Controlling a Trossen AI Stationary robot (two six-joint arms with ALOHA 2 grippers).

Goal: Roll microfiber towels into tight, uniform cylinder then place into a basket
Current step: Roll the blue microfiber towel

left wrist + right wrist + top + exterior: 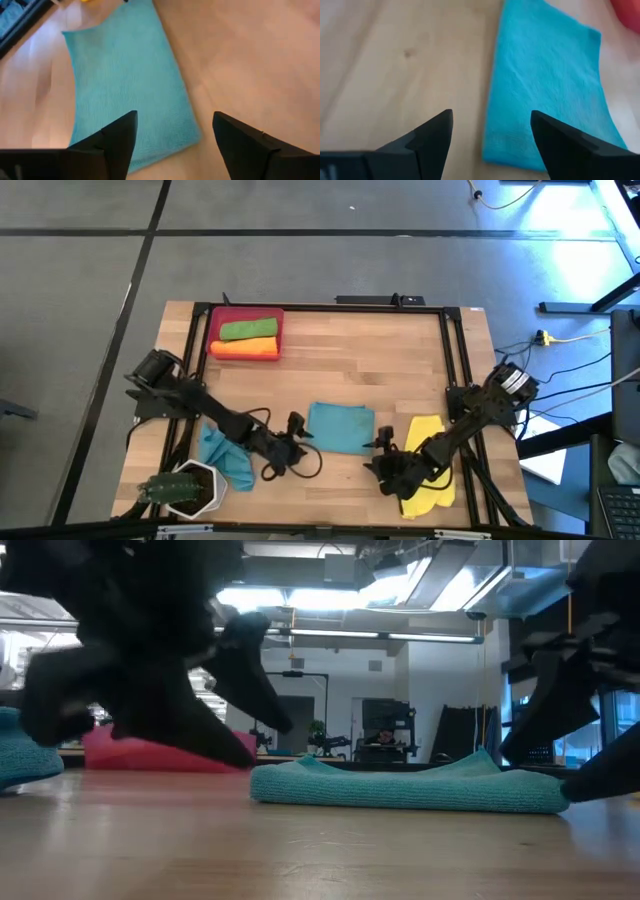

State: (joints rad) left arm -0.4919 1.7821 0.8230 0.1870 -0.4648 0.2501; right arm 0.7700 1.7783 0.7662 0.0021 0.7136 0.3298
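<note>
Altogether two teal towels (340,427) (226,452), one yellow (428,470).

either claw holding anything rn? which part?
Nothing held. Left claw and right claw are both open, flanking the folded teal towel flat on the table.

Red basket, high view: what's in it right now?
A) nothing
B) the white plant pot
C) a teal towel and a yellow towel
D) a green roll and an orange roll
D: the red basket at the table's far left holds the green roll and, beside it, the orange roll; the folded teal towel lies on the table between the two arms.
</note>
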